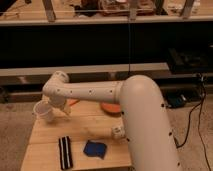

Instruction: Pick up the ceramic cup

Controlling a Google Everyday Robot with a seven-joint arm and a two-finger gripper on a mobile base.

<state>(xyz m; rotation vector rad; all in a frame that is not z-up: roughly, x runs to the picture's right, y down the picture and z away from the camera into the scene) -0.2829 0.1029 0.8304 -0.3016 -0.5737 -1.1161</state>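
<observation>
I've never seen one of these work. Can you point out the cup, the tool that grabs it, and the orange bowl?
cup (43,111), camera view, on its white side wall.
tool (52,108), camera view, beside the cup, at the arm's end.
orange bowl (111,108), camera view, on its visible rim.

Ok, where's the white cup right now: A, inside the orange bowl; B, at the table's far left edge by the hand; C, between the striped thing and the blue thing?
B: the cup sits at the table's far left edge, right by the hand, away from the bowl.
</observation>
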